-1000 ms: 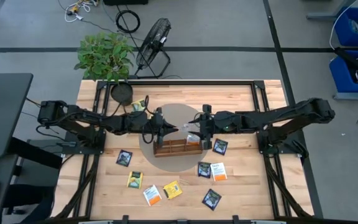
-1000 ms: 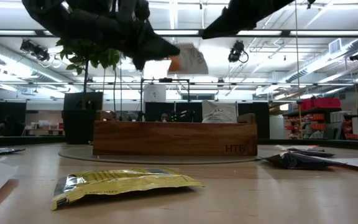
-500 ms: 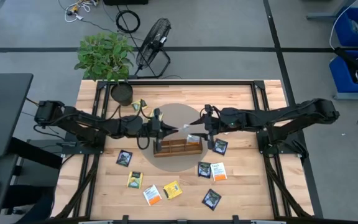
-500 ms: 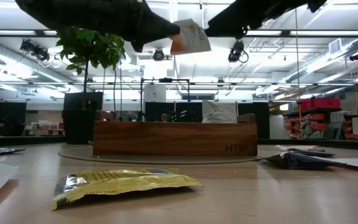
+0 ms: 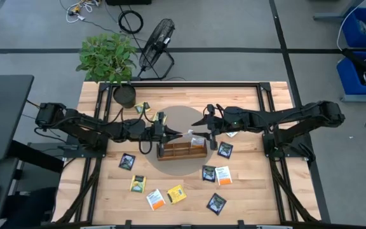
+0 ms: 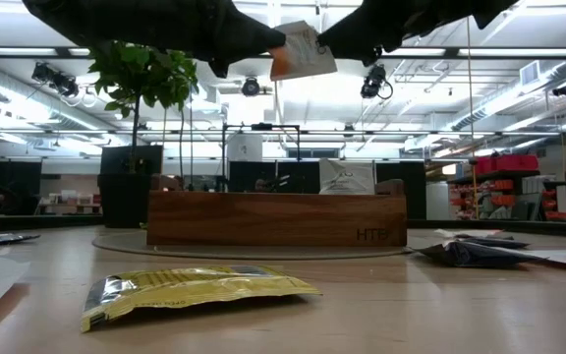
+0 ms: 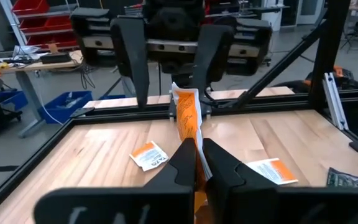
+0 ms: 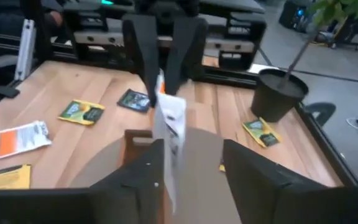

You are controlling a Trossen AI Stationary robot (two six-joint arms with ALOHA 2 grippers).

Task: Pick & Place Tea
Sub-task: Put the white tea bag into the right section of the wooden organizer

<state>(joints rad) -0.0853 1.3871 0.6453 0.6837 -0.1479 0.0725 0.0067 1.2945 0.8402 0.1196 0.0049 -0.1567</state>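
Note:
A white-and-orange tea sachet hangs in the air above the wooden tray, held by my left gripper, which is shut on it. My right gripper faces it from the table's right, open. In the right wrist view the sachet stands between the right gripper's fingers, close to one finger; whether they touch, I cannot tell. Other sachets lie flat on the table: black, yellow and white-and-orange. My left gripper pinches the sachet's left edge between its two fingers, coming level from the table's left. The sachet stands on edge, sticks out past the fingertips toward the right gripper, and is lifted clear above the tray.
The tray sits on a round grey mat at the table's middle. A potted plant stands at the far left corner with a yellow sachet beside it. More sachets are scattered over the near half. A black frame rims the table.
My left gripper has lifted the sachet higher above the tray. My right gripper has closed a little at the sachet, and its fingers now stand on either side of it.

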